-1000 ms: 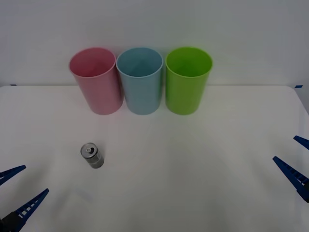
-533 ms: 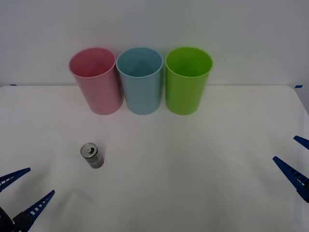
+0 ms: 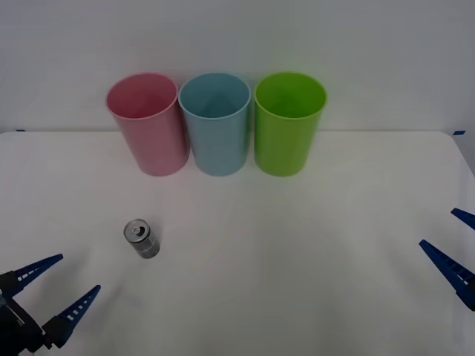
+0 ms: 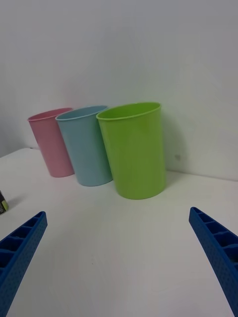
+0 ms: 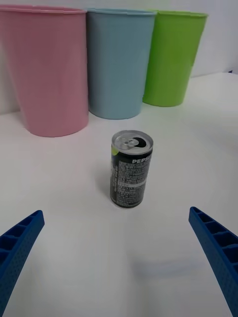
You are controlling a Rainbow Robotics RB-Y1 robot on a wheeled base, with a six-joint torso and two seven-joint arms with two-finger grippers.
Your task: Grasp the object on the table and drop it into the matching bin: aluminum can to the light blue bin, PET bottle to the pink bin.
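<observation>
Two grippers spread, empty: left gripper (image 3: 58, 295) | right gripper (image 3: 459, 251) | aluminum can (image 5: 131, 168) label faces left wrist

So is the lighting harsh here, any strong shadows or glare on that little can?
Front view: soft, even light; the aluminum can casts hardly any shadow on the table. Left wrist view: the can's top shines mildly and a faint smudge of shadow lies on the table nearer the camera. Right wrist view: the lime green bin looks evenly lit.
</observation>
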